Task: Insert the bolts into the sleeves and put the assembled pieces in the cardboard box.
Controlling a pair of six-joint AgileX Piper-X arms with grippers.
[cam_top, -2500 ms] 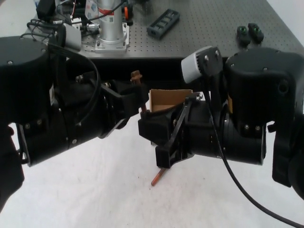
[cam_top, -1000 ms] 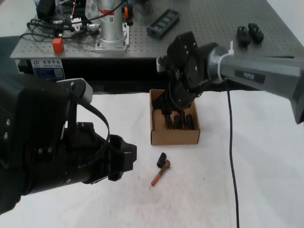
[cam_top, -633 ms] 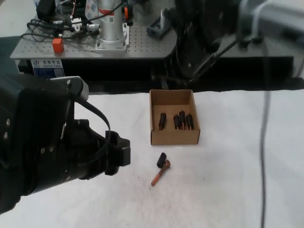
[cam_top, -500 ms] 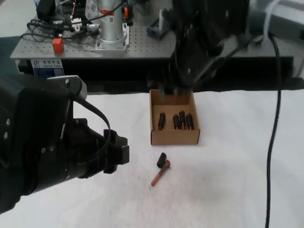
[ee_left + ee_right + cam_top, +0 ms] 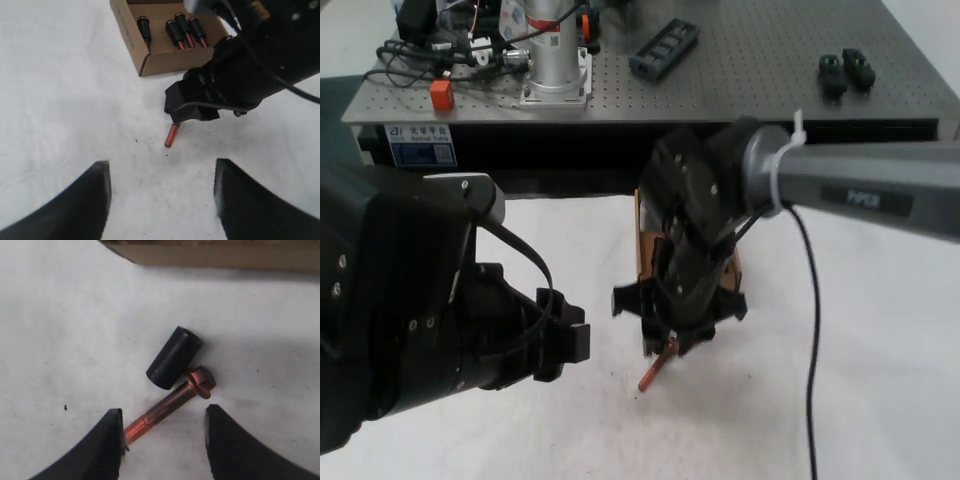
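The right jaws are held wide open and empty, set low over the loose bolt (image 5: 170,402) and sleeve (image 5: 174,357) on the white-covered bench (image 5: 840,400). The bolt's threaded end is seen between the two fingertips (image 5: 107,445), close to one of them; whether that tip touches the thread cannot quite be made out. The sleeve is laid at an angle against the bolt's shank, just beside the head, and both are found lying flat near the front wall of the cardboard box (image 5: 131,35). Four assembled pieces (image 5: 182,31) are lodged inside the box. The left jaws are likewise spread wide with nothing between them, held above bare cloth, well apart from the bolt.
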